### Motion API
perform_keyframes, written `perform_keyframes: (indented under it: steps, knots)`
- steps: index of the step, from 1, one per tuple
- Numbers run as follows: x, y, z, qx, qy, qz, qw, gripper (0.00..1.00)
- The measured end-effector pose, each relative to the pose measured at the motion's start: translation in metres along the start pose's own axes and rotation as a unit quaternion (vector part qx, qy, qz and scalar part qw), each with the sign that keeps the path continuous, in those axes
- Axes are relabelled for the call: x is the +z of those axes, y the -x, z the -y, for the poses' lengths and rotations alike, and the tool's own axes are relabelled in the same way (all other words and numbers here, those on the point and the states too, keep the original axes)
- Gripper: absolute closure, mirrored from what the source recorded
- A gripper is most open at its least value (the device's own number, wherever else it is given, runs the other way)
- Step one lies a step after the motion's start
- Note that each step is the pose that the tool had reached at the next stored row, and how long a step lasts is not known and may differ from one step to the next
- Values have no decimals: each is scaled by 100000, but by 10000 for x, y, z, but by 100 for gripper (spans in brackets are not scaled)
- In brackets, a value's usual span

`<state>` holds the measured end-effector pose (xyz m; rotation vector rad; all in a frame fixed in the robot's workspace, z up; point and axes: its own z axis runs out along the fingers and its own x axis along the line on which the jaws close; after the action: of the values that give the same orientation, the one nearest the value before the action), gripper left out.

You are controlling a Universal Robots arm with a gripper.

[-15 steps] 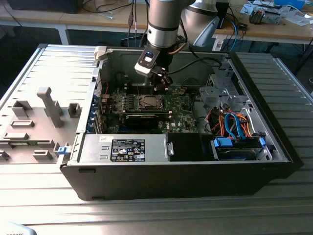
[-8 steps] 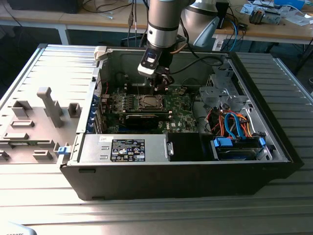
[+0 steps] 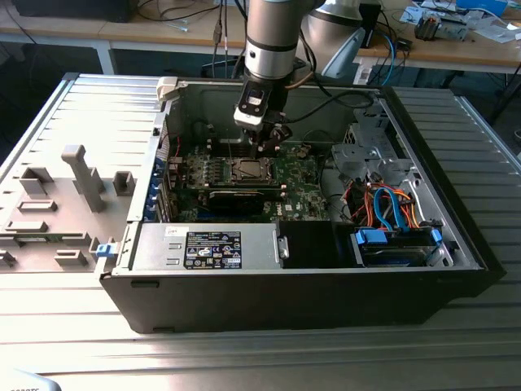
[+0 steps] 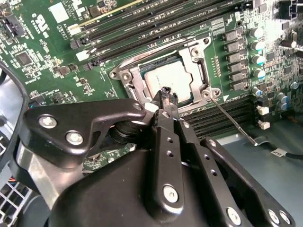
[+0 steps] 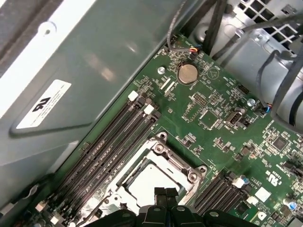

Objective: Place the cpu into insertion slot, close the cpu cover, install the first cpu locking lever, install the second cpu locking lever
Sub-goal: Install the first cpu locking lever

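- Computer case (image 3: 326, 297) is lying open on the ribbed metal table (image 3: 244, 346). The green motherboard (image 3: 303, 175) is occupying the case floor toward its far wall.
- Arm is reaching down into the case from above. The gripper (image 3: 263, 149) is hanging over the middle of the board, directly above the insertion slot (image 3: 247, 170).
- In both wrist views the gripper (image 4: 165, 93) (image 5: 165, 191) is showing its two black fingers drawn together, tip against tip, with nothing visible between them. The tips are sitting at the socket's edge. Whether they are touching the metal cannot be told.
- The cpu (image 4: 171, 78) (image 5: 147, 182) is lying flat in the slot, its silvery-grey top facing up.
- The cpu cover (image 4: 138, 84) is lying down around the chip, its window framing the metal top.
- A thin wire lever (image 4: 234, 124) is angling away from one socket corner, crossing the memory slots (image 4: 142, 19) (image 5: 113, 142) toward the board's edge, with its hooked end past that edge.
- Memory slots are running along two opposite sides of the socket.
- A coin battery (image 5: 187, 73) is sitting near the board's corner by the case wall.
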<state>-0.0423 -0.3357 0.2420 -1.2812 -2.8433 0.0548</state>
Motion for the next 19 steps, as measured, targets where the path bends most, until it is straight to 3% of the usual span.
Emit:
perform_keyframes:
  steps: [5, 10, 14, 19]
  knots:
    - [0, 0, 0, -3167, -20, 130, 99950, 89]
    - [0, 0, 0, -6856, -40, 283, 99764, 89]
    - [0, 0, 0, -8217, -51, 341, 99661, 89]
    - [0, 0, 0, -8717, -52, 359, 99619, 89]
